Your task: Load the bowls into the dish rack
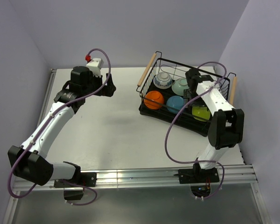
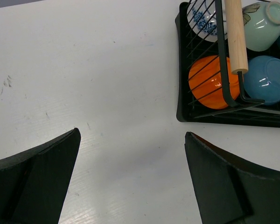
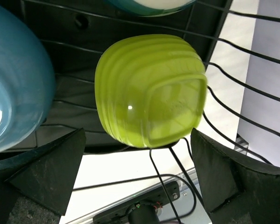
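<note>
My right gripper point(image 3: 136, 135) hangs jaws wide, clear of the lime bowl point(image 3: 149, 91), which lies bottom-up in the dish rack's point(image 2: 224, 120) near right corner, leaning on the wires, I think. My left gripper point(image 2: 131, 133) waits wide and empty over the bench beside it.

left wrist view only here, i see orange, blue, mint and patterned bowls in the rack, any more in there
Observer: Yes, a yellow-green bowl lies upside down at the right end of the dish rack, next to the blue bowl.
Operator: is it being held
Observer: No. The right gripper hangs over it, open, with a gap to the bowl on each side.
Operator: how many bowls in total
Observer: The top view shows five in the dish rack, but the right arm hides part of it.
</note>
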{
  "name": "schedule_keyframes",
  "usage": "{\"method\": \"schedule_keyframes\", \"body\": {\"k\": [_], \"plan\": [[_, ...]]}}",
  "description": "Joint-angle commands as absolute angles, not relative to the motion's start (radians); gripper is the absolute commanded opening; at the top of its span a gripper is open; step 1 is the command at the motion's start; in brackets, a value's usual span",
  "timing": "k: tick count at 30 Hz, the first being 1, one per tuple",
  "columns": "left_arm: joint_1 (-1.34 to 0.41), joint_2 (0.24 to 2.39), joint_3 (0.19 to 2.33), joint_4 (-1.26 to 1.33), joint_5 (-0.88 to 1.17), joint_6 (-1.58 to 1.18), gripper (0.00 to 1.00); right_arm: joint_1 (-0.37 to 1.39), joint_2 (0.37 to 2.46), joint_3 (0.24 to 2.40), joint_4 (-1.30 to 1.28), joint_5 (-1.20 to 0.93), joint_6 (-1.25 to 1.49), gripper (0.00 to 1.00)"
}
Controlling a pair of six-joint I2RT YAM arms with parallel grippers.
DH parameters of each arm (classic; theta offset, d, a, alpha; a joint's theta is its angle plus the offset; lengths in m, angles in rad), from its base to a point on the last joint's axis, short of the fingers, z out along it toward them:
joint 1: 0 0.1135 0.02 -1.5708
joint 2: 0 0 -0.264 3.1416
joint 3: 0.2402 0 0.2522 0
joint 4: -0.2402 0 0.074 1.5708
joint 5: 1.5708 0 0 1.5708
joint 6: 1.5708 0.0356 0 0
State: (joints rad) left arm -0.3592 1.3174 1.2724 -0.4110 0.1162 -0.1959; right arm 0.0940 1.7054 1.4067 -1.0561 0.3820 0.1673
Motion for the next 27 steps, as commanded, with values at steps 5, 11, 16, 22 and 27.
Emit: {"method": "schedule_keyframes", "body": {"k": [5,11,16,22,27], "plan": [[-0.356,1.321,1.361,-0.426,0.146,-0.164,0.99,0.101,1.594,1.483,-1.063,0.394,0.157,1.0],[-0.354,1.321,1.402,-0.457,0.21,-0.158,0.99,0.098,1.528,1.555,-1.048,0.367,0.109,1.0],[-0.356,1.353,1.48,-0.518,0.262,-0.172,0.99,0.098,1.424,1.649,-1.01,0.157,0.061,1.0],[-0.354,1.365,1.523,-0.58,0.311,-0.196,1.0,0.1,1.3,1.645,-0.944,-0.214,0.023,1.0],[-0.354,1.295,1.457,-0.586,0.374,-0.186,0.99,0.141,1.195,1.52,-0.888,-0.515,0.015,1.0]]}}
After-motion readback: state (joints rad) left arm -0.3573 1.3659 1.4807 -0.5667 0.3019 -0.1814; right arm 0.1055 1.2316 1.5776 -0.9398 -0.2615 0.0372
